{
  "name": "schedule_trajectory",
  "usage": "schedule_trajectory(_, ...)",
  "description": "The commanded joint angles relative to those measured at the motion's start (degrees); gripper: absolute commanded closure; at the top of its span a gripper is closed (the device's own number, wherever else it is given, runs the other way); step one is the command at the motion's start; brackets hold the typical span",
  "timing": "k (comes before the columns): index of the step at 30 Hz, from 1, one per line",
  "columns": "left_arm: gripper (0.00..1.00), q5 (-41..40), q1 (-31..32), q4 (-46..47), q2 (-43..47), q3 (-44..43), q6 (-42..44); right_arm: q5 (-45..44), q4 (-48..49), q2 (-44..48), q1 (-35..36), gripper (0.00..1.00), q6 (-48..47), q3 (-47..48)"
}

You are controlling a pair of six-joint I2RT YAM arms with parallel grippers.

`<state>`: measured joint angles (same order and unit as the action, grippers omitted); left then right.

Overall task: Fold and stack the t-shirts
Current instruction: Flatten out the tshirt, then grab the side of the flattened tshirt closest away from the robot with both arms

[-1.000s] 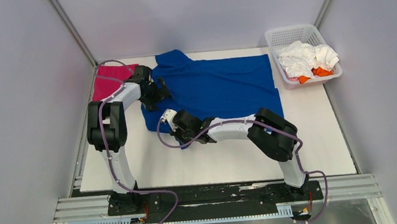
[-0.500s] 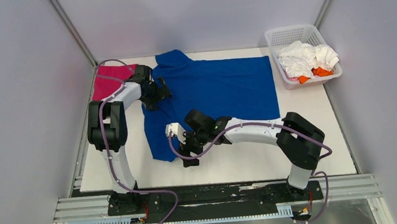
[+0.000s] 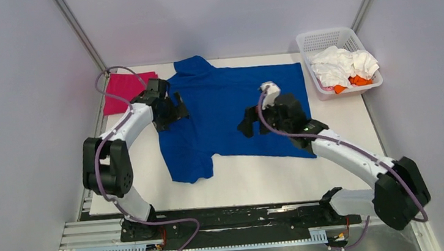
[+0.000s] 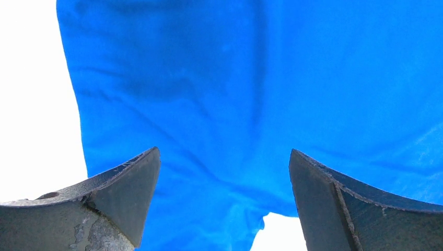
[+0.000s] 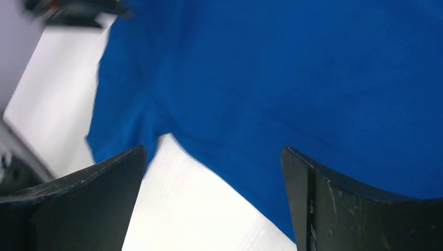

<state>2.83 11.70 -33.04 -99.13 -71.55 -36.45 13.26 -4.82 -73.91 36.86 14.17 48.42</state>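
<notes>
the royal blue t-shirt (image 3: 229,97) lies spread open across the far half of the white table (image 3: 261,180), its body running left to right with the straight hem towards the basket (image 3: 321,36). one sleeve juts towards the near edge at the left, another flap of cloth reaches the far edge. the cloth is mostly flat, with shallow creases near the left side. the left gripper (image 3: 174,111) hangs over the shirt's left part, fingers spread wide, nothing between them. the right gripper (image 3: 249,123) hangs over the middle of the shirt, its fingers also spread wide and empty. a magenta-pink t-shirt (image 3: 121,89) lies flat in the far left corner, just beside the blue one. crumpled white shirts (image 3: 343,64) and an orange one (image 3: 359,79) sit in the basket.
</notes>
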Motion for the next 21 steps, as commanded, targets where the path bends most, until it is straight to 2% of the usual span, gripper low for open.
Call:
schedule_trajectory(1,0.0,-6.2,4.3,-5.3,10.5,5.6,-3.0,-16.0,-2.7,10.3,-8.0,0.0,18.7,-7.5)
schedule_trajectory(5,0.0,-9.8,9.3,-10.4,21.8,15.3,-8.1,-20.7,-7.2,20.2,-16.7,0.0,27.3,-14.9)
schedule_trajectory(9,0.01,-10.3,12.8,-16.2,29.0,24.5,-14.6,-27.0,-15.6,26.4,-20.7,0.0,33.4,-17.7)
schedule_trajectory(13,0.11,-7.0,15.4,-17.3,33.4,32.3,-19.6,-30.7,-18.2,30.9,-21.7,0.0,33.7,-19.5)
schedule_trajectory(14,0.18,-6.7,15.5,-17.3,33.8,32.9,-19.9,-31.1,-18.3,31.5,-21.8,0.0,33.6,-19.8)
schedule_trajectory(18,0.35,-7.1,15.6,-16.2,35.0,35.4,-21.7,-32.3,-18.3,31.5,-21.9,0.0,33.0,-20.2)
schedule_trajectory(21,0.39,-7.9,15.6,-12.7,34.8,37.0,-23.2,-32.0,-18.3,30.1,-22.0,0.0,32.6,-20.1)
